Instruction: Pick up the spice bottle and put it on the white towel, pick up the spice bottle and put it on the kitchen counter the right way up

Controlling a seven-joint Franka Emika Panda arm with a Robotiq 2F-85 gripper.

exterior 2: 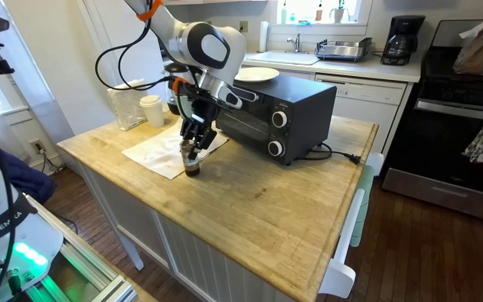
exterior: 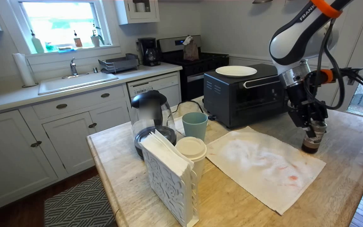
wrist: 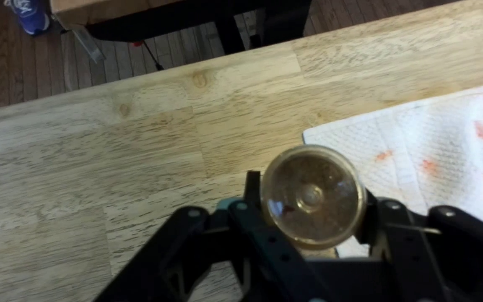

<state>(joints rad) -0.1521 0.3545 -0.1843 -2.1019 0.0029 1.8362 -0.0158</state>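
The spice bottle (exterior: 315,138) is clear with dark contents at its lower end. It also shows in an exterior view (exterior 2: 190,160). In the wrist view its round clear glass end (wrist: 310,197) faces up at the camera, so it looks upside down. My gripper (exterior: 312,128) points down, with a finger touching each side of the bottle. The bottle is slightly tilted, beside a corner of the white towel (exterior: 257,160); I cannot tell whether its lower end touches the kitchen counter (exterior 2: 262,218). The towel also shows in the wrist view (wrist: 447,167).
A black toaster oven (exterior: 247,97) with a white plate (exterior: 236,71) on top stands behind the towel. A teal mug (exterior: 195,124), a lidded cup (exterior: 191,148), a napkin holder (exterior: 169,183) and a glass kettle (exterior: 153,119) stand beyond the towel's side. The counter's edge (wrist: 141,82) shows in the wrist view.
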